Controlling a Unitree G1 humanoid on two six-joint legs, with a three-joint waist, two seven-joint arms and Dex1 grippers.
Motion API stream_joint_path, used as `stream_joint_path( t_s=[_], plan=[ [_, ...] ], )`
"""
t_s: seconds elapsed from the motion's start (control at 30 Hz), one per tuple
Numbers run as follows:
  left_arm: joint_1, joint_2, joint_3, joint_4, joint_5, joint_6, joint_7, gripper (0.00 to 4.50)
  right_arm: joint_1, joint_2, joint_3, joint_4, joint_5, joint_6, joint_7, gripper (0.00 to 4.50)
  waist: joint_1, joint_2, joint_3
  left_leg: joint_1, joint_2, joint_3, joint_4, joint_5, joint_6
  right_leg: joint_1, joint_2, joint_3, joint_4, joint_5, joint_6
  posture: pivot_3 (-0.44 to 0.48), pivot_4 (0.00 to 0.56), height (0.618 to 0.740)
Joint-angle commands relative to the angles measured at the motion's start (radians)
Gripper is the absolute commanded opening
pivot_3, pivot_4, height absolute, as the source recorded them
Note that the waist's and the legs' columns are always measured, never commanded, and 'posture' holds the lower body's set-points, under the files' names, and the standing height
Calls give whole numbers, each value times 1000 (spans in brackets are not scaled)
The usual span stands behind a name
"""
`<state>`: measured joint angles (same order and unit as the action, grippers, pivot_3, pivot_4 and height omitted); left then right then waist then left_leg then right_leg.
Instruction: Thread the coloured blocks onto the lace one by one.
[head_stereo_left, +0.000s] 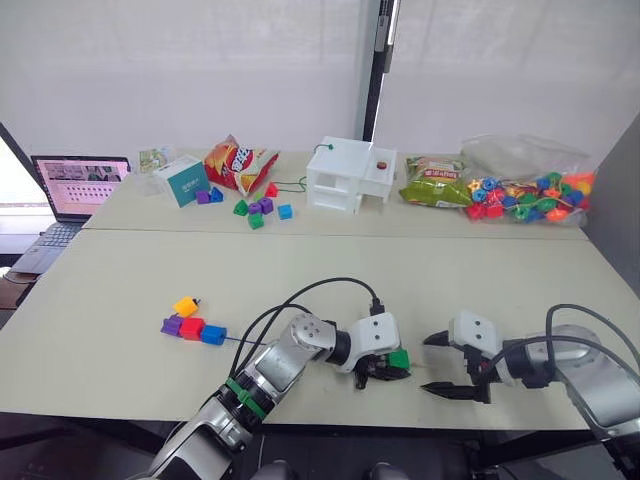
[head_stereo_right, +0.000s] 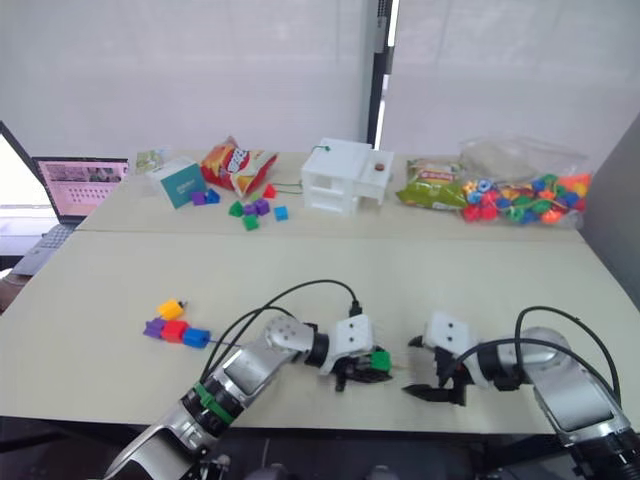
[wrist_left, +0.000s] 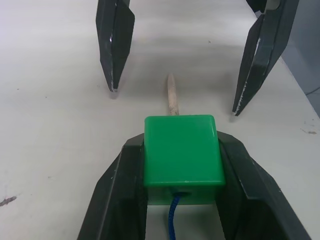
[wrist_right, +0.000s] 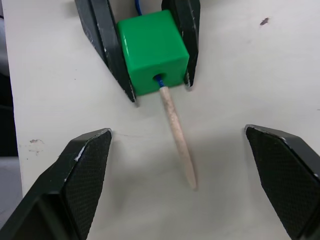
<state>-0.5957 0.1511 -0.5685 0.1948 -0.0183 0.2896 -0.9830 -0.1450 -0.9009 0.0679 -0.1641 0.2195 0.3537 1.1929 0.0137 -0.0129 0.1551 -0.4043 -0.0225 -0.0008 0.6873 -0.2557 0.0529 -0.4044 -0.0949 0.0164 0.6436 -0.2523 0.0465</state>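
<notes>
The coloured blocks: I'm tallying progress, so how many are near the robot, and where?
5: yellow-orange, purple, red and blue clustered on the near table; green in the left gripper, on the lace.

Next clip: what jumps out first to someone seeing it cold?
The green block, clamped in the left gripper at the near table edge, with the lace's pale tip poking out of it. The open right gripper faces it, fingers either side of the tip. Left of them lie four blocks.

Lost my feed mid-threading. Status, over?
Left end effector shut on green block, lace tip poking through. Right end effector open, flanking tip. Nothing in the way.
</notes>
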Motion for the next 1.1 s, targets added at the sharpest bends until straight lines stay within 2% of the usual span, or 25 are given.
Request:
stream_joint_path(
  t_s=[0.03,0.5,0.63,0.83,0.93,1.1],
  plan=[
    [-20,-4,13,-8,0,-23,-9,1204,-8,8,-21,9,14,-34,-7,4500,1,0,0,0,0,0,0,0,0,0,0,0,0,0,0,0,150,740],
    [-8,29,25,-42,-10,-10,-29,1204,-15,18,-5,91,-8,-123,8,0,0,0,0,0,0,0,2,0,0,1,0,0,0,0,0,0,150,740],
    [19,82,55,-90,-32,1,-50,1204,-29,16,-3,69,1,-120,16,0,-1,0,0,0,0,0,3,0,1,0,0,0,1,0,0,0,150,740],
    [127,328,189,-215,-111,10,-150,1204,-47,-1,-6,-33,31,-58,35,0,-10,1,0,0,3,0,2,0,0,-1,2,1,2,0,-1,0,150,740],
    [155,487,248,-164,-101,-73,-222,1204,-48,-16,-8,-65,36,-32,44,0,-8,1,0,0,2,-1,2,0,0,-1,1,0,2,0,-1,0,150,740],
    [171,671,308,12,-67,-242,-302,1204,-48,-16,2,-52,30,-33,47,0,-7,1,0,1,3,-1,2,-1,0,0,0,0,2,0,-1,0,150,740]
  ],
)
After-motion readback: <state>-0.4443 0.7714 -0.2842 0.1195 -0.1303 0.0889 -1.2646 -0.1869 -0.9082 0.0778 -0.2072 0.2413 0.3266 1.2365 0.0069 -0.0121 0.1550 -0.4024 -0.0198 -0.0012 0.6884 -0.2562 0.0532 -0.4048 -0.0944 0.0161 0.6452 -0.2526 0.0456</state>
